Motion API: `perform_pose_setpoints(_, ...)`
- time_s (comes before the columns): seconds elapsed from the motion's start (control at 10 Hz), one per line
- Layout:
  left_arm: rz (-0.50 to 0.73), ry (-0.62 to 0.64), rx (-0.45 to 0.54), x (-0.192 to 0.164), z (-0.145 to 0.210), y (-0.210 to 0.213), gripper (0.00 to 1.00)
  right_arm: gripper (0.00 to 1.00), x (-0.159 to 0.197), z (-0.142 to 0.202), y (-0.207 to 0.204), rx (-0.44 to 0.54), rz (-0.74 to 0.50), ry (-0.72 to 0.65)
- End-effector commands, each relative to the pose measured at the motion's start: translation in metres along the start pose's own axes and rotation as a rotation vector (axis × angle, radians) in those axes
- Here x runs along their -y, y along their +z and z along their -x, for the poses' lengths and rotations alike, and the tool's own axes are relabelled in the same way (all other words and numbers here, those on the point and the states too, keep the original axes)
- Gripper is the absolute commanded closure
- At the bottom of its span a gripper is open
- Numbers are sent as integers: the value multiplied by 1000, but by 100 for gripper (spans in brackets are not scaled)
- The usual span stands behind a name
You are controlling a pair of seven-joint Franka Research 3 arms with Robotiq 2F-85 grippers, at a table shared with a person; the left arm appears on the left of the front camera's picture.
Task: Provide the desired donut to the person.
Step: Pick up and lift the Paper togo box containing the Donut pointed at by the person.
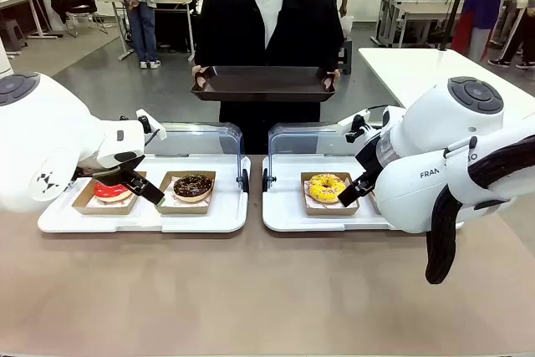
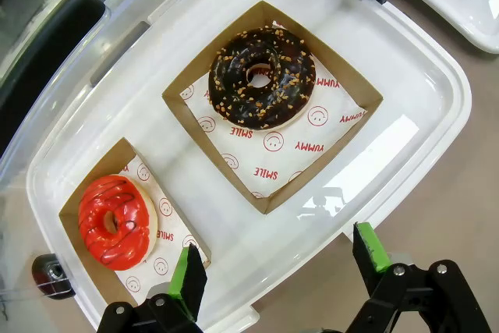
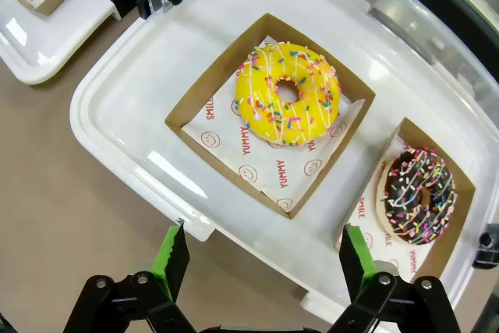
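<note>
**Four donuts boxed and waiting; the person point(image 1: 266, 31) holds out a dark tray point(image 1: 263, 83), likely to receive one.**
The red donut point(image 2: 115, 221) and nut-topped chocolate donut point(image 2: 262, 78) each sit in a paper-lined box point(image 2: 209, 152) on the left white tray point(image 2: 405, 68), below the left claw point(image 2: 278, 251), which is wide and holding nothing. The yellow donut point(image 3: 288, 93) and sprinkled chocolate donut point(image 3: 419, 194) sit boxed on the right white tray point(image 3: 125, 107), below the right claw point(image 3: 263, 239), also wide. I cannot tell which donut is wanted.

We record white shells on both arms. The left arm point(image 1: 46, 144) bears a small black dot mark. The right arm point(image 1: 443, 165) bears grey "FRAN" lettering, a dark round joint cap point(image 1: 474, 94) and a black sleeved cable point(image 1: 440, 240). The left gripper point(image 2: 278, 249) and right gripper point(image 3: 263, 239) are black, with green pads point(image 2: 189, 271) and silver screws point(image 2: 394, 270). The person point(image 1: 263, 22) wears a loose black top over a white shirt.
</note>
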State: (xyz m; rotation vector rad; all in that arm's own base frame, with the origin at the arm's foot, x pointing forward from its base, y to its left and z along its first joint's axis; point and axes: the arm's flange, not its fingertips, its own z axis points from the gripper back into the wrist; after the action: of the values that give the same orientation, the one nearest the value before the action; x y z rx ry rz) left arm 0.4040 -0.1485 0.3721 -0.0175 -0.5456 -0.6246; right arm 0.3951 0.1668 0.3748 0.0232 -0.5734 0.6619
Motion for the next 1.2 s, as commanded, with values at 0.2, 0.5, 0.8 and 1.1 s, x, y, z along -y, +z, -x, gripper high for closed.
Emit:
perform_pose_setpoints(0.2, 0, 0, 0, 0, 0, 0, 0, 0, 0, 0, 0, 0, 0, 0)
perform_pose_setpoints(0.5, 30, 32, -51, -2, 8, 27, 0, 0, 3, 1, 20, -28, -12, -22)
perform_pose_setpoints(0.8, 57, -57, -126, 16, 61, 111, 0, 0, -19, 34, 103, -171, 24, 20)
perform_pose_setpoints(1.1, 18, -75, -65, 14, 77, 169, 0, 0, -35, 48, 181, -114, 143, 73)
